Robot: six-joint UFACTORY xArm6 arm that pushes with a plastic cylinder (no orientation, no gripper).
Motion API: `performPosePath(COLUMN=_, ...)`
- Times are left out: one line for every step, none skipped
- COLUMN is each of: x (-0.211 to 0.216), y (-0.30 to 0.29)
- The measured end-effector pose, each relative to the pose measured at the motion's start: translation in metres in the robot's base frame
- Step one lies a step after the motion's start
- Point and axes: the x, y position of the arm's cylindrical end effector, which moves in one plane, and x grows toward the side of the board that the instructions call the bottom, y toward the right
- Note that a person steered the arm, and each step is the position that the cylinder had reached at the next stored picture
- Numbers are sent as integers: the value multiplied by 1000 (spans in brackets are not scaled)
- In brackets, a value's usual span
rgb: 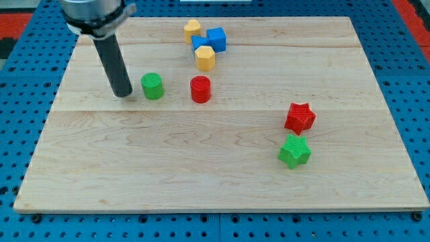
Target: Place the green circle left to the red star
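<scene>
- While my tip (123,95) rests on the table (201,175) near the view's upper left, the green circle (152,86) stands just to its right, close beside it; whether the 2 touch cannot be told.
- No hand shows here: the arm ends in a straight dark rod, smooth and matte, so nothing is being held.
- The red star (299,117) lies well apart from the green circle, toward the view's right and lower down.
- A green star (295,150) sits just below the red star, near it with a small gap.
- A red circle (200,89) stands to the right of the green circle, on about the same row, apart from it.
- Near the view's top, 4 blocks cluster: a yellow block (193,29) with a rounded top, a blue cube (216,38), a second blue block (199,43) mostly hidden among them, and a yellow hexagon (205,58) lowest of the group.
- All blocks show fine ridged sides, like layered plastic.
- The table is pale wood in planks with visible grain, set on a blue perforated base (27,101).
</scene>
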Motion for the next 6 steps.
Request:
performPosePath(x=-21, y=18)
performPosePath(x=17, y=70)
performPosePath(x=65, y=125)
performPosePath(x=84, y=195)
performPosePath(x=91, y=209)
performPosePath(x=67, y=156)
